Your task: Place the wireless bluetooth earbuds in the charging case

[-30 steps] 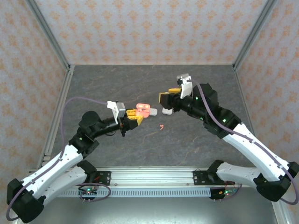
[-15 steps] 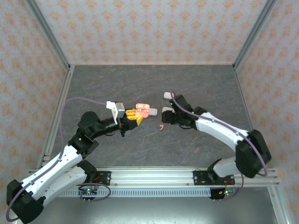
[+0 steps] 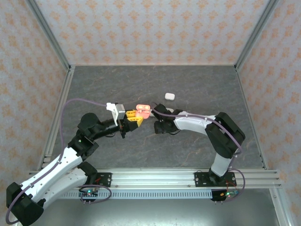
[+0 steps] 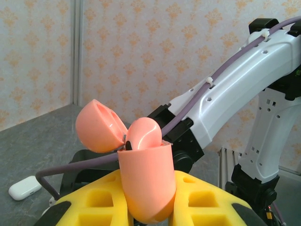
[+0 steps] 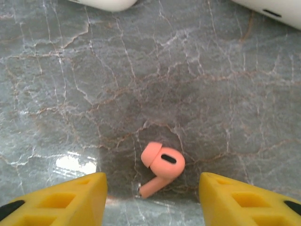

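earbud [image 5: 161, 165]: coral-pink
charging case [image 4: 143, 181]: coral-pink
second charging case [image 3: 170, 96]: white
right gripper fingers [image 5: 89, 193]: yellow
table [image 5: 211, 94]: grey, marble-veined
walls [image 3: 155, 28]: pale, orange floral motif

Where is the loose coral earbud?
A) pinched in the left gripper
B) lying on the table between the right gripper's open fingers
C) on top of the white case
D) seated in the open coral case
B: the coral earbud lies untouched on the table, between the right gripper's spread yellow fingers.
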{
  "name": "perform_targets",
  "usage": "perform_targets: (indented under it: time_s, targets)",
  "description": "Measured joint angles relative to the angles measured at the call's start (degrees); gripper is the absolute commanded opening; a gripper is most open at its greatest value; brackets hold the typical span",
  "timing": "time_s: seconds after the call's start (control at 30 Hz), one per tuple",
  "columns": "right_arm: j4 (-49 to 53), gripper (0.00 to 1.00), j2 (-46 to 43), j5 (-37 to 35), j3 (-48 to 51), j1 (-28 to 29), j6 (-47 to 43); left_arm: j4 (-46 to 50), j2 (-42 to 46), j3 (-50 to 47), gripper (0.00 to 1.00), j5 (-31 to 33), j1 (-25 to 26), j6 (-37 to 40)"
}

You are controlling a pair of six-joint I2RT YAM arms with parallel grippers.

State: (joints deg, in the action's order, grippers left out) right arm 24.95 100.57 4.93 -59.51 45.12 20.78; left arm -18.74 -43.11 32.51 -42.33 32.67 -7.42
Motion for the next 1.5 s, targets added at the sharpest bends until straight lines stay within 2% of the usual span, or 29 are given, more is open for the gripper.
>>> perform_targets:
  time_s: [0.3, 0.43, 0.6, 0.77, 1.1, 1.3, 1.5]
  targets:
    - [2.8, 0.39, 0.4, -2.9, -0.2, 0.0, -0.7, 0.4, 0.0, 0.0, 0.00, 0.5, 0.0, 0.0]
    - [4.2, 0.37, 0.4, -3.9, -0.2, 0.0, -1.2, 0.5, 0.0, 0.0, 0.00, 0.8, 0.0, 0.0]
    - [5.2, 0.38, -0.1, -4.2, -0.1, 0.0, -1.5, 0.5, 0.0, 0.0, 0.00, 0.9, 0.0, 0.0]
    - [4.7, 0.50, -2.6, -2.9, -0.1, -0.2, -2.7, 0.5, 0.0, 0.0, 0.00, 0.9, 0.0, 0.0]
    - [4.9, 0.50, 1.0, -1.2, -4.6, -2.6, -4.5, 1.2, 0.6, 0.0, 0.00, 0.9, 0.0, 0.0]
    - [5.0, 0.46, 4.5, -0.5, -7.1, -2.8, -5.8, 1.5, 1.0, 0.0, 0.00, 0.9, 0.0, 0.0]
    - [5.0, 0.35, 6.0, 0.2, -7.3, -3.0, -6.5, 1.8, 1.0, 0.0, 0.00, 0.9, 0.0, 0.1]
